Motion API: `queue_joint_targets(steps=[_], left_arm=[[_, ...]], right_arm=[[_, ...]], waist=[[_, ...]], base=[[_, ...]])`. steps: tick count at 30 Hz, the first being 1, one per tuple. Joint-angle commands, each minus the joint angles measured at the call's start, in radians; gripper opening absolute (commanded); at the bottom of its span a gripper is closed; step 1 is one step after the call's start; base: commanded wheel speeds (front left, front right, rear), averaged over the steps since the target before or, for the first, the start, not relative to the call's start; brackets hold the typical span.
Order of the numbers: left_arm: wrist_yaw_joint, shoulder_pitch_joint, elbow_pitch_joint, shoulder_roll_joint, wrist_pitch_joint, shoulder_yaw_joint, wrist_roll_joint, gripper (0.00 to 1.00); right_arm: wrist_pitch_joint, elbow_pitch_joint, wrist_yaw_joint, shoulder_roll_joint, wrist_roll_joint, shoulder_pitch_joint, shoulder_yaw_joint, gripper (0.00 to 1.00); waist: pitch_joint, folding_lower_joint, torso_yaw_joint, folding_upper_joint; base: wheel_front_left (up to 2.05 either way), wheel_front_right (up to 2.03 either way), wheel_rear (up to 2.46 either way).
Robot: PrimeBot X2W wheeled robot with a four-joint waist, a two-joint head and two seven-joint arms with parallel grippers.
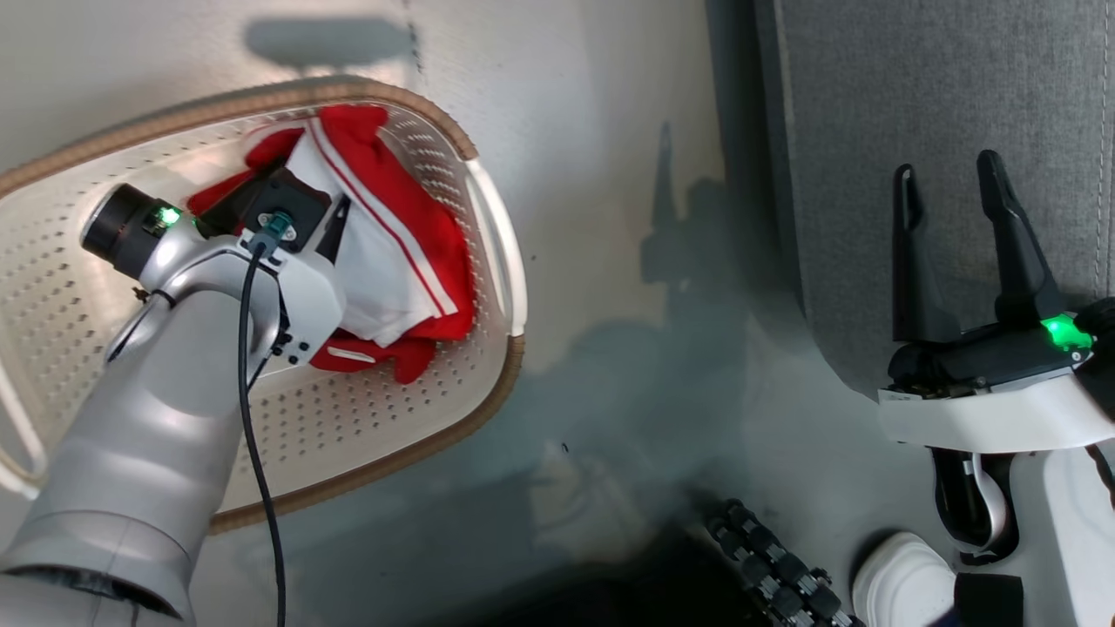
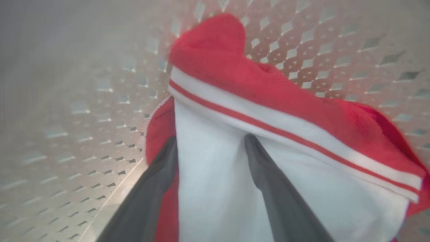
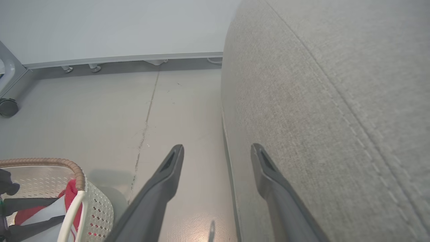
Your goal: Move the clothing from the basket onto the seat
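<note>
Plainly the soft red sports clothing with white panels and thin stripes (image 1: 396, 252) lies bunched inside the oval cream-white perforated plastic basket (image 1: 87, 305), at the end of the basket that faces the large grey fabric seat (image 1: 941, 87). The heap's long axis runs across the basket's short width, roughly parallel to the white handle at that end. The striped band slants along that same line, with a red lobe pointing at the basket's far rim.

The left gripper (image 2: 211, 138) is down in the basket with its fingers spread wide. They straddle a raised white fold, with cloth between them but not pinched. The right gripper (image 1: 948, 170) hangs well apart from the basket, above the seat, fingers spread and empty.

The cloth looks light, limp and likely to drape and trail, so it should not slip much. I would pinch the thick ridge by the striped band, deep enough to gather several layers and keep loose ends from snagging the basket's rim.
</note>
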Motion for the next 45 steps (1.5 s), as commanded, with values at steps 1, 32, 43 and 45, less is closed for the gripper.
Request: queue_joint_targets(steps=[1,32,43,45], left_arm=[[-0.005,-0.023,0.004,0.005,0.002,-0.003,0.011,1.0],[-0.033,-0.088,0.074,0.03,0.582,-0.094,-0.014,0.16],[-0.023,-0.077,0.074,0.045,0.579,-0.094,-0.045,0.0],[-0.023,-0.079,0.074,0.044,0.581,-0.093,-0.049,0.0]], right_arm=[[-0.005,0.003,0.0,-0.001,0.007,-0.013,0.0,1.0],[-0.003,0.019,0.0,-0.001,0.034,0.007,0.058,1.0],[-0.003,0.024,0.0,-0.001,0.039,-0.012,0.056,1.0],[-0.003,0.026,0.0,-0.001,0.036,-0.021,0.058,1.0]], waist=[[0.013,0.0,-0.013,0.0],[0.041,0.0,-0.027,0.0],[0.04,0.0,-0.025,0.0],[0.037,0.0,-0.024,0.0]], base=[[0.0,0.0,0.0],[0.0,0.0,0.0],[0.0,0.0,0.0],[0.0,0.0,0.0]])
